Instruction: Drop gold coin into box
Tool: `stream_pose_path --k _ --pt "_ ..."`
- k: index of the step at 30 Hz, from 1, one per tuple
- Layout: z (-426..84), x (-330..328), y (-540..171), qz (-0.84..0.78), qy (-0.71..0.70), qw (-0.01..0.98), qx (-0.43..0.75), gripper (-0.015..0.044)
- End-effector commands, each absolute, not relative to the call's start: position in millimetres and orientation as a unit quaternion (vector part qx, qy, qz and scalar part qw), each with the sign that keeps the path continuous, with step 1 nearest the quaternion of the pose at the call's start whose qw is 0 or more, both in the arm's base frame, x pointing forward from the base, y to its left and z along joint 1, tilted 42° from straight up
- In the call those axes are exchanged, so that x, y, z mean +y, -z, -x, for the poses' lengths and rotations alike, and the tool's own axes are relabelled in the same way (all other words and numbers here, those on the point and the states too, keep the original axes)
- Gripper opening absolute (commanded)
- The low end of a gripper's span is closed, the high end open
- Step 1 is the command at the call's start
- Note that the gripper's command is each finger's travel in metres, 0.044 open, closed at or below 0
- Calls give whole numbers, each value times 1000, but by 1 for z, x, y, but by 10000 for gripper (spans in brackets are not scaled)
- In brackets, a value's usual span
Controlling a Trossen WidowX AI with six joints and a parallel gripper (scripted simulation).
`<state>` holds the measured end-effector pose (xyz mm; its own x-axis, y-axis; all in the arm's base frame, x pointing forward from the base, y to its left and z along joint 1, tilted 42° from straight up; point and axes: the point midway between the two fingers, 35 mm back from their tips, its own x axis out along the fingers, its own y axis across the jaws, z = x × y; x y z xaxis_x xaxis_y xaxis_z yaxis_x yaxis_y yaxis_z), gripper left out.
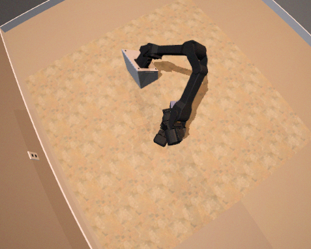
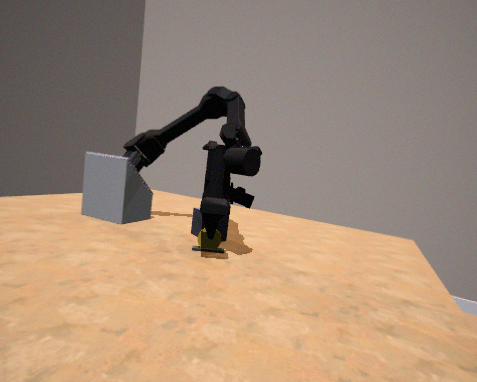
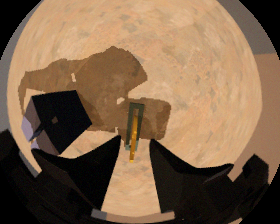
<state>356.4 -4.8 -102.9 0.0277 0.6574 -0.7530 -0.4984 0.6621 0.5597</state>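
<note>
The gold coin (image 2: 203, 240) (image 3: 134, 136) stands on edge in the dark-green holder (image 2: 197, 248) (image 3: 137, 106). My gripper (image 2: 212, 237) (image 3: 135, 139) is open, pointing down, low over the coin. In the wrist view its two fingertips are on either side of the coin's near part, with a gap on each side. In the top view the arm hides the coin and holder. The closed grey box (image 1: 173, 103) (image 2: 197, 222) (image 3: 66, 112) stands close beside the holder, at the left in the wrist view. Its lid is largely in shadow, and the slot is hard to make out.
A large grey-blue block (image 1: 147, 79) (image 2: 105, 186) stands at the arm's base, well away from the holder. The arm (image 1: 194, 88) (image 2: 215, 172) reaches over the small box and casts shadows around it and the holder.
</note>
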Motion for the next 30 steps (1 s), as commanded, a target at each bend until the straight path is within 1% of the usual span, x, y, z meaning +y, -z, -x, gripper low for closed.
stream_pose_path --k 1,13,19,30 --pt "-354 1 108 -74 -405 712 569 161" --pt "-354 13 121 -75 -406 712 569 161" --pt "-354 13 121 -75 -406 712 569 3" --pt "-354 11 120 -75 -406 712 569 0"
